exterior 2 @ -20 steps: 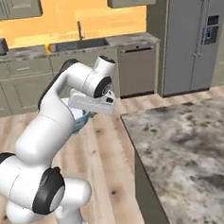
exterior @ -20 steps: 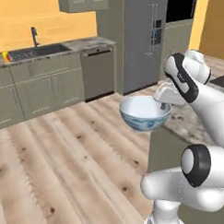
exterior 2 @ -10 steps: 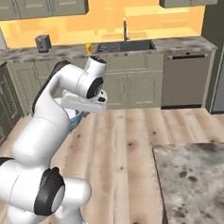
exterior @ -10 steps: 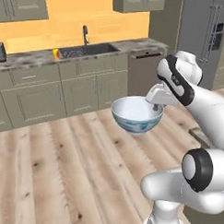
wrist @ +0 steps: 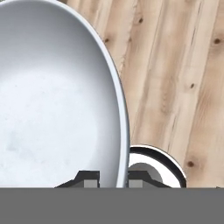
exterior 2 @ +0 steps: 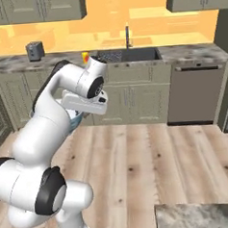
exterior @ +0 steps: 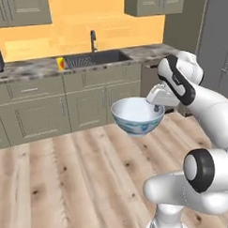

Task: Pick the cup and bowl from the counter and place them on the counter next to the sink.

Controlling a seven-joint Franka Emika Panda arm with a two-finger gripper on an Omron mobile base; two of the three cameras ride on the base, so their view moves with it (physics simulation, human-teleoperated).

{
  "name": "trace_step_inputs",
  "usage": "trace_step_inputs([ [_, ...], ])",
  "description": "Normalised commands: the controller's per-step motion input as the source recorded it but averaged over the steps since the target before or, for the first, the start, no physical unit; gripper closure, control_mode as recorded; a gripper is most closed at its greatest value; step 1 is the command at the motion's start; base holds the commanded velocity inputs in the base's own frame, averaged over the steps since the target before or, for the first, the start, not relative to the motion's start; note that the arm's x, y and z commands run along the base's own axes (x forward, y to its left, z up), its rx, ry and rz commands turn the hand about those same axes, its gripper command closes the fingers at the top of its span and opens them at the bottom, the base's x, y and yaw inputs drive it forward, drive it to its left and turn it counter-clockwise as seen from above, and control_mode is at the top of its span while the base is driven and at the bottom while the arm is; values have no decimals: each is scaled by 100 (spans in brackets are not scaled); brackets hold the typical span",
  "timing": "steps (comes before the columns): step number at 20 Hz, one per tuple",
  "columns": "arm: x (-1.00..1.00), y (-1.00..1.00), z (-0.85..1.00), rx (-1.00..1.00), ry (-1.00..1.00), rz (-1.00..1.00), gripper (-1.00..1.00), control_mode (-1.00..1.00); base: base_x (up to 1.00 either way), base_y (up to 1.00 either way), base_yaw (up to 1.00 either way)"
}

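Observation:
The white bowl (exterior: 137, 116) with its pale blue outside hangs in the air over the wooden floor. My gripper (exterior: 156, 103) is shut on its right rim. In the hand view the rim runs between the two fingertips of my gripper (wrist: 114, 178), and the bowl (wrist: 48, 100) is empty. From the right side my arm hides most of the bowl (exterior 2: 77, 120). The small yellow cup (exterior: 60, 63) stands on the counter (exterior: 29, 70) just left of the sink (exterior: 97, 59). It also appears as the cup (exterior 2: 85, 57) left of the sink (exterior 2: 129, 55).
A dark faucet (exterior: 92, 40) rises behind the sink. A toaster (exterior 2: 34, 50) sits on the counter's left stretch. A dishwasher (exterior 2: 194, 94) stands right of the sink cabinets. A corner of the granite island (exterior 2: 200, 218) lies at lower right. Wooden floor (exterior: 67, 183) lies between me and the cabinets.
The whole picture has shifted as the base turned: the sink counter now sits nearer and more central, and the refrigerator is still partly visible at the right edge of the left view. The bowl stays in my grip.

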Motion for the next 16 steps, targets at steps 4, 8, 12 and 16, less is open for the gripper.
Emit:
trace_step_inputs([
  [4,0,0,0,0,0,0,100,100,100,-34,0],
  [8,0,0,0,0,0,0,100,100,100,-41,0],
  [12,0,0,0,0,0,0,100,100,100,-28,0],
  [16,0,0,0,0,0,0,100,100,100,-31,3],
])
